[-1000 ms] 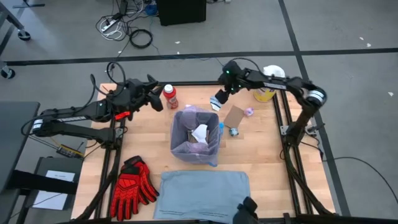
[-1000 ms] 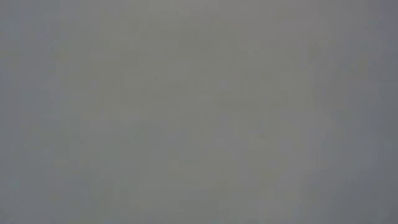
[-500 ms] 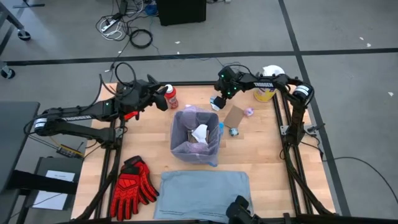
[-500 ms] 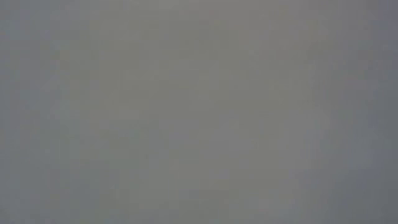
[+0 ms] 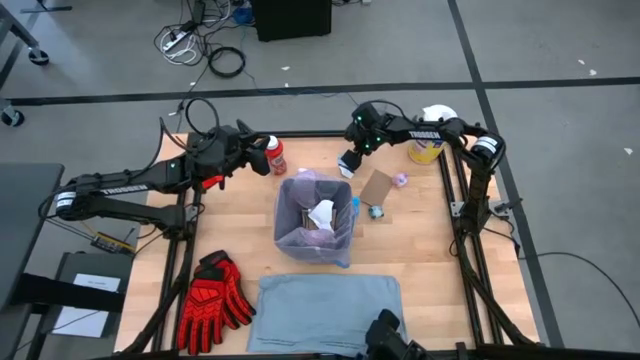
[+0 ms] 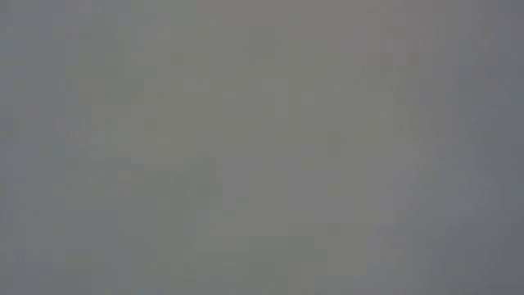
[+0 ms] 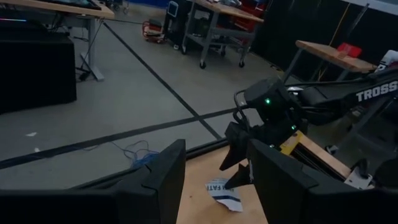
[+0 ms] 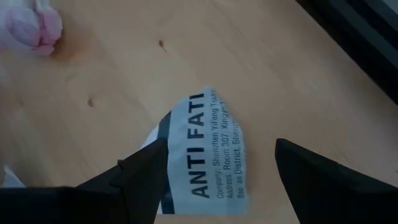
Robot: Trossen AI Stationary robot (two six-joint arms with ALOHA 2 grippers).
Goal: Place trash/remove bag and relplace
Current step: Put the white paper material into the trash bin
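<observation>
Right arm reaches in from the far right corner of the desk (image 5: 420,240), elbow folded near the corner post, wrist angled down; right gripper (image 5: 349,162) hangs just above a torn white paper label (image 8: 208,155) printed in dark letters, jaws spread wide with the label between them — not touching it as far as the wrist view shows.

Left arm stretches from the left edge along the far side of the desk; left gripper (image 5: 262,156) sits at the white-capped bottle (image 5: 273,155), jaws partly parted, but whether they press on the bottle cannot be told.

Bin with the pink-lavender bag (image 5: 316,220) stands mid-desk, crumpled white paper (image 5: 322,213) inside. Brown cardboard piece (image 5: 376,186) lies just right of it, small scraps beside. Grey-blue liner (image 5: 328,298) lies flat at the near edge; red gloves (image 5: 213,292) at near left; yellow tub (image 5: 428,150) at far right.

Desk top is pale wood on a dark frame. Grey floor around, loose cables (image 5: 205,45) beyond. Low view gives only flat grey
</observation>
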